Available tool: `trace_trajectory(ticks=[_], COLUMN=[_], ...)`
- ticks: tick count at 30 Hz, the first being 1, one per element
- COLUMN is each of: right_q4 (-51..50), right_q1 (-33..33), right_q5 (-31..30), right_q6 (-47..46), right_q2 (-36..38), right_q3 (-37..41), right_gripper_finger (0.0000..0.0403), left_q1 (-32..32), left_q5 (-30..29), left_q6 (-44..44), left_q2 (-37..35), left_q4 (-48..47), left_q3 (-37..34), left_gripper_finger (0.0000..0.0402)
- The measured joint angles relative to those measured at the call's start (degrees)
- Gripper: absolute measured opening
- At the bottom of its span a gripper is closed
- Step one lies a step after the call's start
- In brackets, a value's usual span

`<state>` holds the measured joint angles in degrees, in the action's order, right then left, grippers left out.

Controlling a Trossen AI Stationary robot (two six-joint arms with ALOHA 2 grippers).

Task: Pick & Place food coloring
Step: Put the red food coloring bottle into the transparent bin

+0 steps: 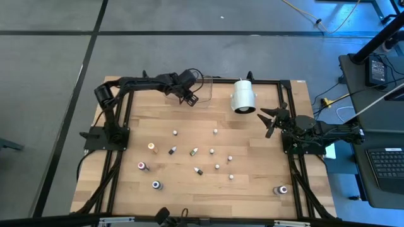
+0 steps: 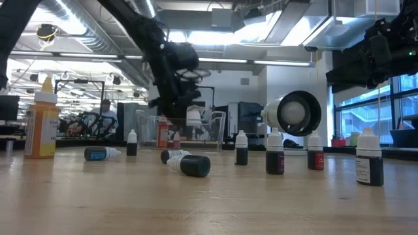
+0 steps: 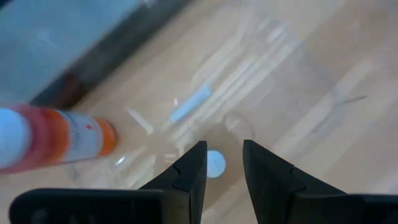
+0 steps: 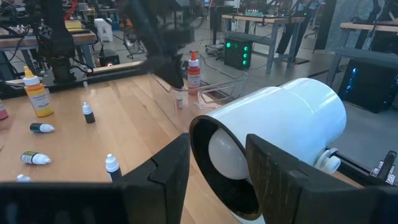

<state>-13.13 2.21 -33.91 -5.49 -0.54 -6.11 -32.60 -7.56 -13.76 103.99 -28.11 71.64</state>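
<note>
Across the tabletop [image 1: 252,189] most food coloring bottles [image 1: 196,152] remain unplaced, while the left hand [image 1: 189,98], fingers parted and empty, is held over the clear tray [image 1: 208,88] containing an orange-topped bottle [image 3: 56,134].

Red-topped bottle [image 3: 53,138] blurred, cut off at edge; white cap [image 3: 215,163] half hidden behind left tool [image 3: 222,163]

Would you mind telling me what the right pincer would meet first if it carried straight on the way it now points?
Most likely the big white cylinder: it lies on its side directly beyond the right pincer, its dark open end facing the open fingers. How far off it lies is unclear.
</note>
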Motion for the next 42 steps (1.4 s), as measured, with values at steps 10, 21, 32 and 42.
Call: trace_trajectory(ticks=[10,21,32,42], right_q4=[0.00,2.51,26.34,16.92], right_q1=[0.00,-0.01,0.01,0.01], right_q5=[0.04,10.60,26.49,26.51], right_q6=[0.17,1.54,9.84,8.84], right_q2=[0.01,0.00,-8.21,-35.60], right_q3=[0.00,0.00,-0.31,-19.88], right_gripper_finger=[0.0158,0.0158,0.0158,0.0158], left_q1=[4.04,17.19,23.65,24.76], left_q5=[-2.31,-3.33,-3.89,-3.88], left_q6=[6.62,8.70,9.88,10.05], left_q2=[-14.24,-33.58,-47.82,-49.11], left_q4=[4.36,40.72,51.03,50.55], left_q3=[-1.29,-28.01,-40.01,-40.81], left_gripper_finger=[0.0102,0.0102,0.0099,0.0104])
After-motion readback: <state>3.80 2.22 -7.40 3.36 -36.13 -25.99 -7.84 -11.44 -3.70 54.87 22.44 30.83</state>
